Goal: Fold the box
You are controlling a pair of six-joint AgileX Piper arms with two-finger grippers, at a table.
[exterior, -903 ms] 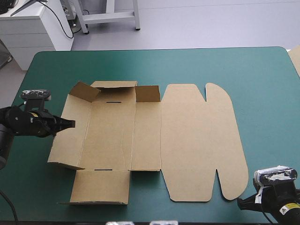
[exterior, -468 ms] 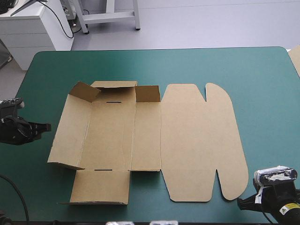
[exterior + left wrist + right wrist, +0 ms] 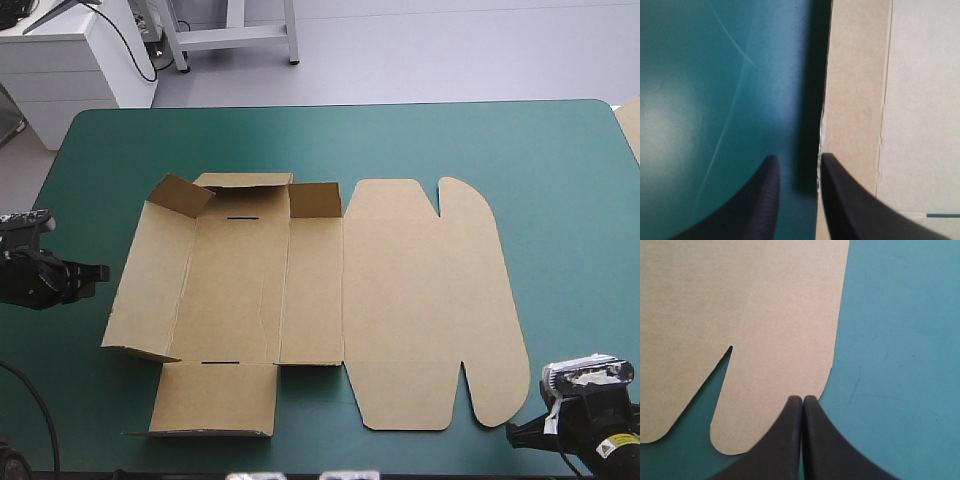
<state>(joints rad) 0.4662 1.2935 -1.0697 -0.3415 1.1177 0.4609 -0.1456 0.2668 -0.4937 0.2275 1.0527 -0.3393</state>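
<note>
I see box point(image 3: 400, 300) lying lengthwise across table point(image 3: 560, 180); left wall point(image 3: 140, 290) just ahead of left pincer point(image 3: 97, 271), narrowly parted; right pincer point(image 3: 512, 432) closed.

No writing can be read anywhere (one yellow label point(image 3: 613, 441) is too small).

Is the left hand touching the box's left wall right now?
Apart. The high view shows a strip of teal-green cover between the left hand and the raised left edge of the box.
</note>
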